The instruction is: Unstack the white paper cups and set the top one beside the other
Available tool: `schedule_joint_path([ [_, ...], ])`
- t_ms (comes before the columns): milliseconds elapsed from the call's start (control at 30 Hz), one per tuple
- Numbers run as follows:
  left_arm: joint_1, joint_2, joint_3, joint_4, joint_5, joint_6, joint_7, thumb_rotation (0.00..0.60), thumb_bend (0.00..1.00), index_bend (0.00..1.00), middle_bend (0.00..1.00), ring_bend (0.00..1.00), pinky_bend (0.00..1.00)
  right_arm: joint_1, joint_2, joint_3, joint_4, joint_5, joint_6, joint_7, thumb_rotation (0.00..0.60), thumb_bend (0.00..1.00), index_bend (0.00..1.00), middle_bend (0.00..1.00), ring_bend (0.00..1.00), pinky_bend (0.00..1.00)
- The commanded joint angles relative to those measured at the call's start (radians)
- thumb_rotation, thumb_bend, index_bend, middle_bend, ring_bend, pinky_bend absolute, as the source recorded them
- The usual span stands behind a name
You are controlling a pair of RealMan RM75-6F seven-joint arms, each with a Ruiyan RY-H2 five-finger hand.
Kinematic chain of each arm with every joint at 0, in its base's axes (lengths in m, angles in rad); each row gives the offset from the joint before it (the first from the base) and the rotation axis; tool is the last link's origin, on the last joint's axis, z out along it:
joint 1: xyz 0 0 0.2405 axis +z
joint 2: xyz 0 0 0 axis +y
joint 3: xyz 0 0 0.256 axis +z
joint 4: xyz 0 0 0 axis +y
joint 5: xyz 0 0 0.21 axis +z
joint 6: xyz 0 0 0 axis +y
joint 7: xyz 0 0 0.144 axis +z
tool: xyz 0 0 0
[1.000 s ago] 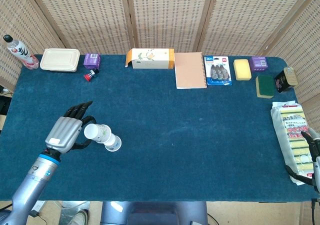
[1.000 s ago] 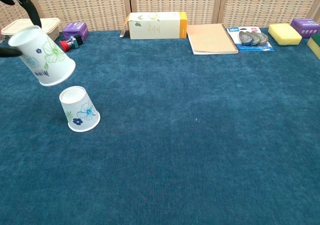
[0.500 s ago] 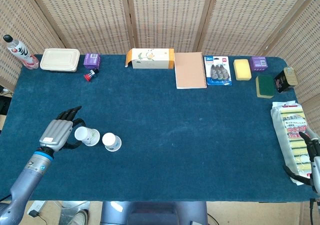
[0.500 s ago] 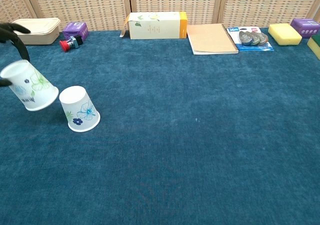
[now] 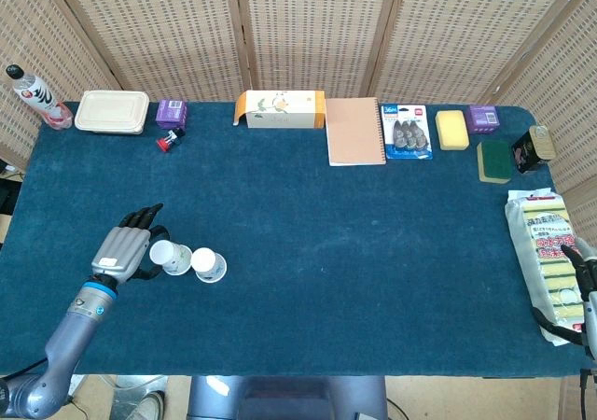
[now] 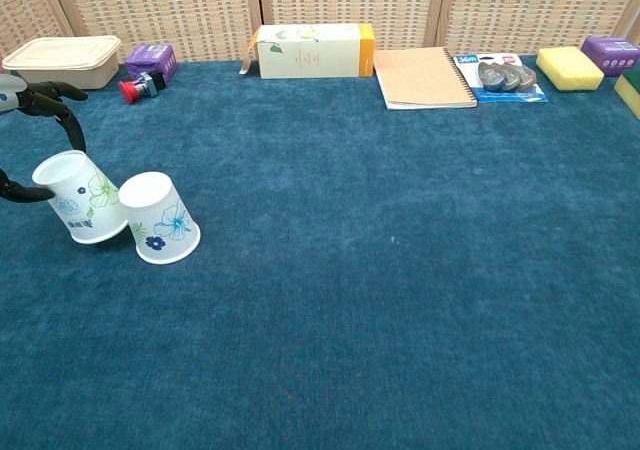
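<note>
Left hand [image 5: 123,249] is gripping the tilted cup [image 6: 78,196] w/ fingers curled round it, touching the other cup [image 6: 160,218] (upside down) nr table's [image 5: 373,252] front-left corner.

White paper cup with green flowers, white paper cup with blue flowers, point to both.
White paper cup with green flowers [image 6: 82,201]: chest view, its side wall.
White paper cup with blue flowers [image 6: 162,222]: chest view, its side wall.

Table [image 5: 308,252]: deep blue cloth. 2 white cups nr left edge: left cup [image 6: 80,196] w/ green flower + blue print, other cup [image 6: 160,217] w/ blue flowers. Left hand [image 5: 123,250]: grey back, black fingers. Far edge: cream tub [image 5: 112,112], purple box [image 5: 172,113], white/orange carton [image 5: 280,108], tan notebook [image 5: 355,131], yellow sponge [image 5: 451,129]. Screen [image 5: 298,28] behind: beige weave.
</note>
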Motion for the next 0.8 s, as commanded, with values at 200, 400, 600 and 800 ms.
schedule_joint_path([
  [200, -0.012, -0.014, -0.003, -0.012, -0.046, 0.011, 0.057, 0.6, 0.25, 0.4, 0.0, 0.0, 0.08, -0.002, 0.002, -0.001, -0.001, -0.002, 0.002, 0.007, 0.6, 0.23, 0.08, 0.02, 0.01, 0.01],
  [400, -0.017, -0.006, -0.002, -0.032, -0.072, 0.011, 0.076, 0.6, 0.22, 0.31, 0.0, 0.0, 0.08, -0.001, 0.004, -0.001, -0.002, -0.002, 0.0, 0.01, 0.6, 0.23, 0.08, 0.02, 0.01, 0.01],
  [600, -0.016, -0.004, 0.0, -0.042, -0.071, 0.02, 0.08, 0.6, 0.2, 0.17, 0.0, 0.0, 0.08, -0.002, 0.005, 0.0, -0.002, -0.002, 0.002, 0.012, 0.6, 0.23, 0.08, 0.02, 0.01, 0.01],
  [800, 0.013, 0.027, 0.004, -0.074, 0.021, 0.055, 0.019, 0.6, 0.19, 0.05, 0.0, 0.0, 0.08, -0.003, 0.005, 0.001, 0.0, -0.001, 0.005, 0.015, 0.6, 0.23, 0.08, 0.02, 0.01, 0.01],
])
